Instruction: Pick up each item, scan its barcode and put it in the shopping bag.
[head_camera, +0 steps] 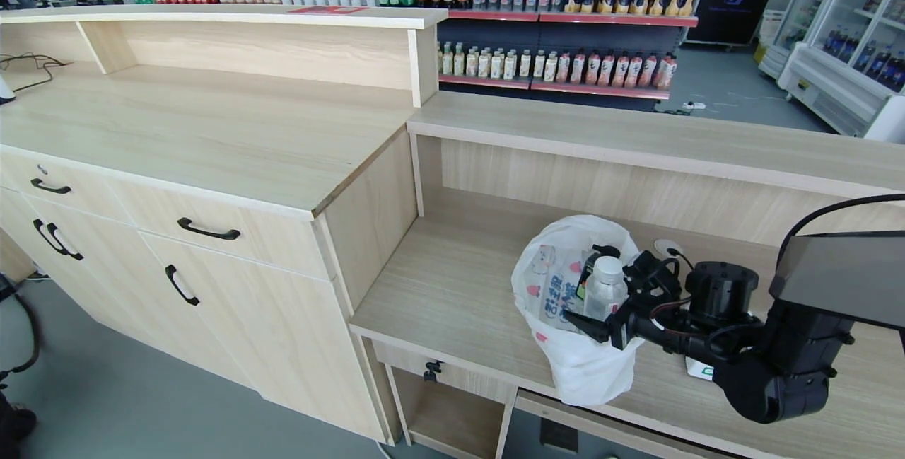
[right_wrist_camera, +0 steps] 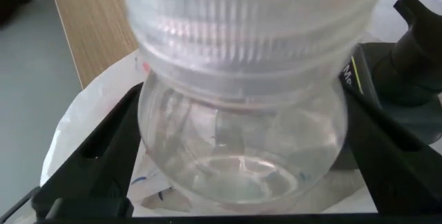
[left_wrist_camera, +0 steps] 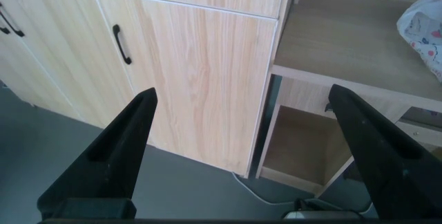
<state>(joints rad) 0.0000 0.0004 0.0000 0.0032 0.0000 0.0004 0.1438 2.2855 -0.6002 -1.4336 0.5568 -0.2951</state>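
The step in hand appears to be the last one for this item, the drop into the bag: the right pincer [head_camera: 606, 298] has let go of a clear bottle [head_camera: 604, 289], its two dark fingers open on either side of it, right at the mouth of the white shopping bag [head_camera: 587, 374], which is sitting near the front edge of the lower table [head_camera: 452, 282] on the right of the scene. The bottle is standing roughly upright, its long axis running top to bottom, white ribbed cap pointing up and base pointing down into the bag; in the right wrist view the bottle [right_wrist_camera: 242, 113] is lying between the fingers of the right pincer [right_wrist_camera: 235, 162], with the bag [right_wrist_camera: 90, 113] spreading open below it. Other packaged goods are already lying inside the bag, just to the left of the bottle. The next move is probably drawing the open pincer back from the bottle, taking care that the pincer is not dragging the thin plastic rim as it lifts away. The left pincer [left_wrist_camera: 242, 96] is hanging wide open and holding nothing, well above table height, facing the cabinet doors [left_wrist_camera: 200, 65] to the left of the table.
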